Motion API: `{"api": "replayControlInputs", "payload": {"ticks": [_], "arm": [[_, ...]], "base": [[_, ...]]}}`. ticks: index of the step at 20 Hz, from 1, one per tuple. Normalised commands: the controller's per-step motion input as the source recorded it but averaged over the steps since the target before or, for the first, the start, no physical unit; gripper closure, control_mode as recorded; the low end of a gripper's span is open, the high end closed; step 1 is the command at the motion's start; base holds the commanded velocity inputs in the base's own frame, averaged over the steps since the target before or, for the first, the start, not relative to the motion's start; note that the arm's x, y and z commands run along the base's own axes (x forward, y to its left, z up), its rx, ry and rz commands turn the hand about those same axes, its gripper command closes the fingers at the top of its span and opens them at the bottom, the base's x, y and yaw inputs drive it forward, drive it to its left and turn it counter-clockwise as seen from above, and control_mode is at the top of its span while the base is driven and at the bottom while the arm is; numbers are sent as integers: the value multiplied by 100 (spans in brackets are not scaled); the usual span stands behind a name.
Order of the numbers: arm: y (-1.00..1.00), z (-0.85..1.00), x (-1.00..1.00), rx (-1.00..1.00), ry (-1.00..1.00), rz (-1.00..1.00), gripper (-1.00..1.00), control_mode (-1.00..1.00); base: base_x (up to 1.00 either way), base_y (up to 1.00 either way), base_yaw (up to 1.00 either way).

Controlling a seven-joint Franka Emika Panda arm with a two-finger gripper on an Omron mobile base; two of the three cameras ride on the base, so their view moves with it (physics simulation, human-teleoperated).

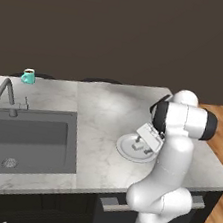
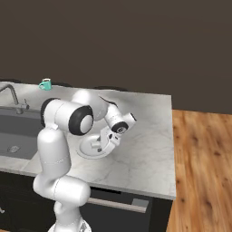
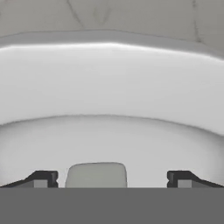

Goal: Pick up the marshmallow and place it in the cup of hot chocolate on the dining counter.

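The gripper (image 3: 109, 178) stood wide open over the round white plate (image 3: 109, 92), its fingertips (image 3: 43, 178) flanking the small white marshmallow cube (image 3: 96, 174), gripping nothing.

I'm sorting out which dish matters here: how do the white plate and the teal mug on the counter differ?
The plate is white, flat and wide; the mug is teal, upright and much smaller in the base views. The plate lies near the counter's front by the arm, under the open gripper, with the marshmallow on it; the mug stands at the far edge beyond the sink. Both rest on the same marble counter.
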Motion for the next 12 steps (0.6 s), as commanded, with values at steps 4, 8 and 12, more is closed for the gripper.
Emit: {"api": "replayControlInputs", "payload": {"ticks": [4, 8, 12], "arm": [[4, -1, -23, 0, -3, -3, 100, -100], [31, -9, 0, 0, 0, -4, 100, -100], [25, -11, 3, 0, 0, -4, 100, -100]], "base": [[0, 0, 0], [0, 0, 0], [0, 0, 0]]}}
